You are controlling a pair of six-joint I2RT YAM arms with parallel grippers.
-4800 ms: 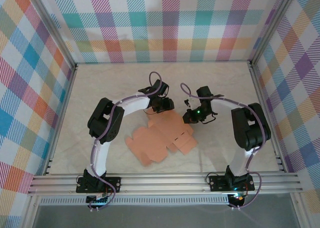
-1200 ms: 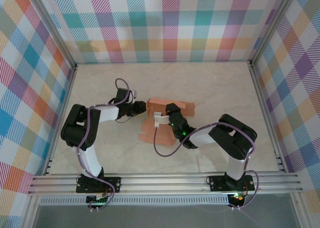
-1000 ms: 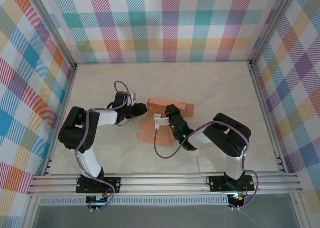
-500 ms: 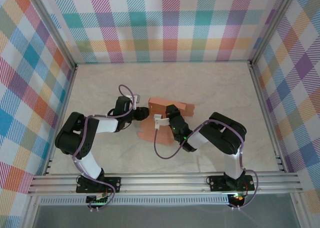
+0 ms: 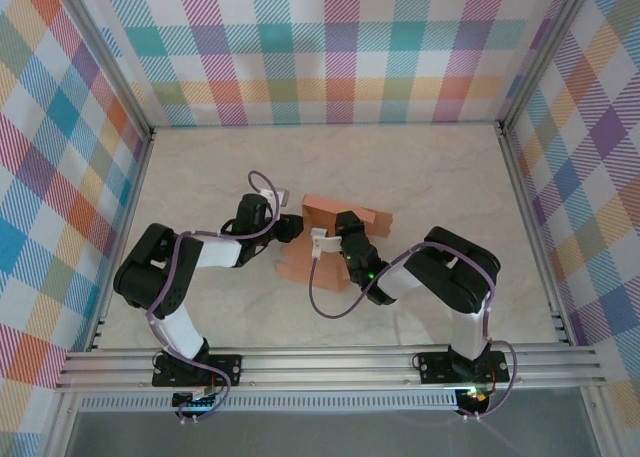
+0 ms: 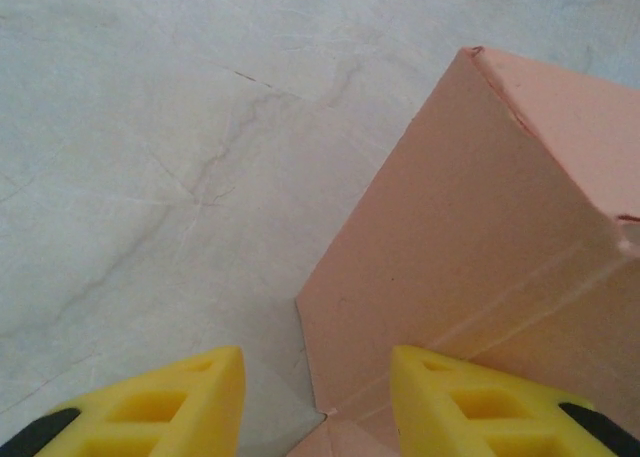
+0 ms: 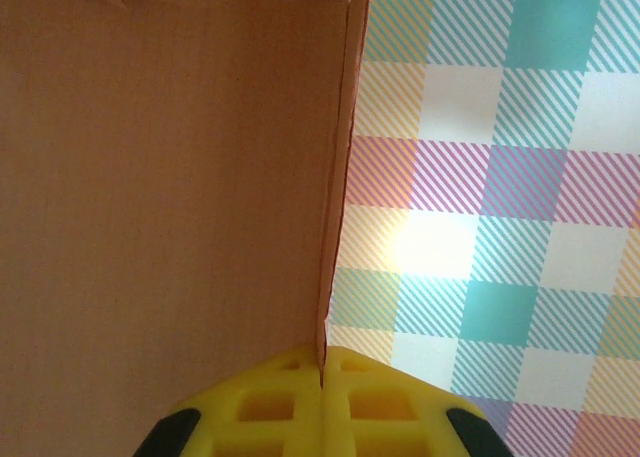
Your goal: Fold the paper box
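Observation:
The paper box [image 5: 300,265] is salmon-orange card, partly flat on the table with one panel [image 5: 345,213] lifted upright. My right gripper [image 5: 338,227] is shut on the edge of that raised panel. In the right wrist view the card [image 7: 170,177] runs edge-on into the closed yellow fingertips [image 7: 300,377] of the right gripper [image 7: 322,362]. My left gripper [image 5: 290,227] is at the box's left edge, low over the table and open. In the left wrist view a corner of the card [image 6: 480,247] lies between the yellow fingers of the left gripper [image 6: 320,407], the right finger [image 6: 480,402] over the card.
The marble-look table top [image 5: 430,167] has free room behind and to both sides of the box. Checkered walls [image 5: 330,47] enclose it on three sides, with an aluminium rail [image 5: 330,365] along the near edge.
My left gripper has moved to the box's left edge. The right gripper has kept its hold on the raised panel, nearly in place.

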